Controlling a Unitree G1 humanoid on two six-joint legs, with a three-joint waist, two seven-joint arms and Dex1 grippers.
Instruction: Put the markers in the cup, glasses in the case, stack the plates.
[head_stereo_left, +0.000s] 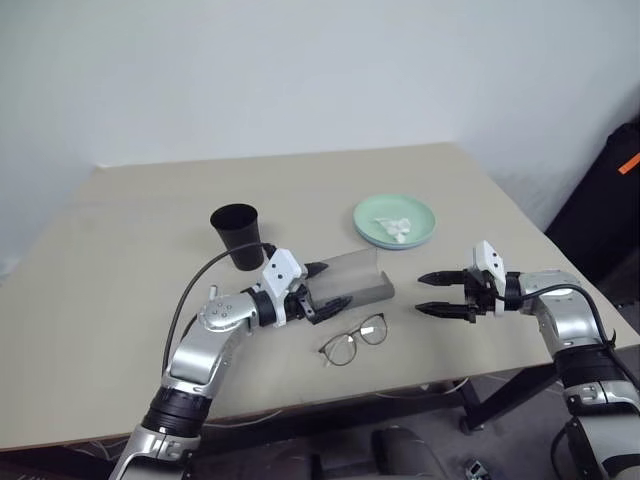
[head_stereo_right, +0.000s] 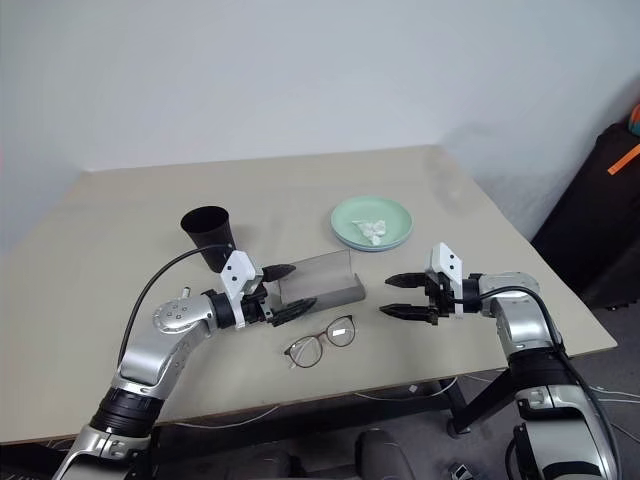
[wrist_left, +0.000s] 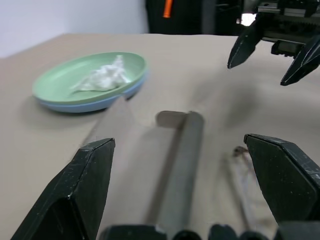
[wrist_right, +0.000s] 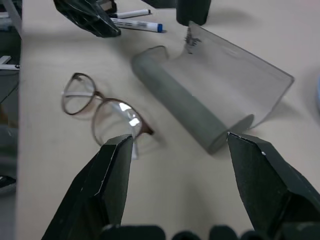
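Plates: mint-green round plate (head_stereo_left: 395, 218) sits stacked on light-blue one. Your wire-framed glasses (head_stereo_left: 354, 340) lie at 5 o'clock of the open grey case (head_stereo_left: 355, 280), markers (wrist_right: 135, 20) uncupped; both pincers, left (head_stereo_left: 328, 287) and right (head_stereo_left: 438, 294), spread, empty.

**Around my work: table, tissue, wall and dark gear**

Before me lies a beige table (head_stereo_left: 120, 330), broad and matte, its far edge running along a plain white wall (head_stereo_left: 300, 70). A crumpled white tissue (head_stereo_left: 401, 228) sits on the mint-green plate; I see it again up close from my left wrist, a small wrinkled wad. Off the right edge of the table stands a black bulky object (head_stereo_left: 610, 200) with an orange strip (head_stereo_left: 628, 163) on it. Below the near edge a thin white cable (head_stereo_right: 240, 418) hangs, and a dark table leg (head_stereo_left: 500, 400) slants down to the grey floor.
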